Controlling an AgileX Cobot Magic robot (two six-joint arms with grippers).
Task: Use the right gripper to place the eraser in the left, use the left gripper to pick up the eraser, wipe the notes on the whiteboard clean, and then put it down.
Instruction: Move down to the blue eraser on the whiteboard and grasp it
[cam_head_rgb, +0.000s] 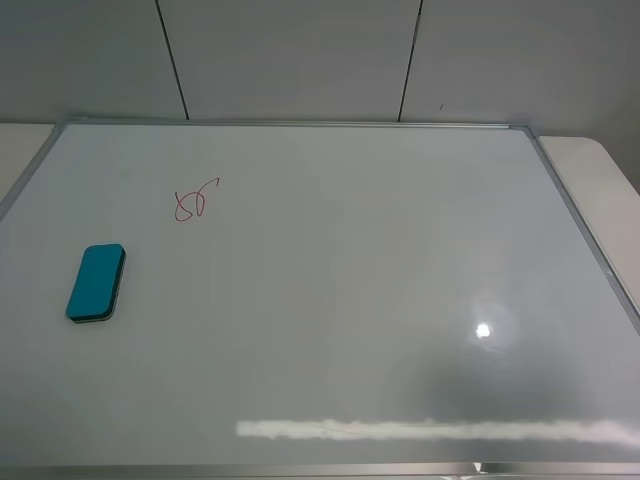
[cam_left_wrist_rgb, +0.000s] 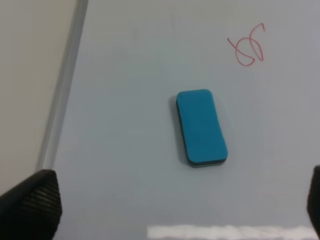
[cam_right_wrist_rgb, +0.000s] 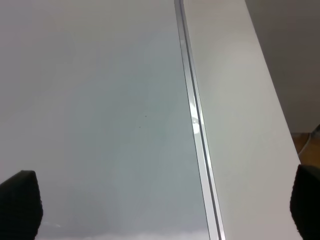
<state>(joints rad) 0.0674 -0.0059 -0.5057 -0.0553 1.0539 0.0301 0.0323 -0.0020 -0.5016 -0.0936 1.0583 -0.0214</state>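
The teal-blue eraser (cam_head_rgb: 96, 283) lies flat on the left part of the whiteboard (cam_head_rgb: 330, 300). The red notes (cam_head_rgb: 194, 200) sit just beyond it, untouched. Neither arm shows in the exterior high view. In the left wrist view the eraser (cam_left_wrist_rgb: 201, 127) lies ahead of my left gripper (cam_left_wrist_rgb: 172, 210), with the notes (cam_left_wrist_rgb: 248, 46) further on. The left jaws are wide apart and empty, only their tips showing. My right gripper (cam_right_wrist_rgb: 162, 205) is open and empty above the whiteboard's right frame (cam_right_wrist_rgb: 196, 125).
A white table (cam_head_rgb: 590, 165) runs beyond the board's right frame, and also shows in the right wrist view (cam_right_wrist_rgb: 240, 110). A grey panelled wall (cam_head_rgb: 300, 55) stands behind the board. Lamp glare (cam_head_rgb: 483, 330) marks the board's lower right.
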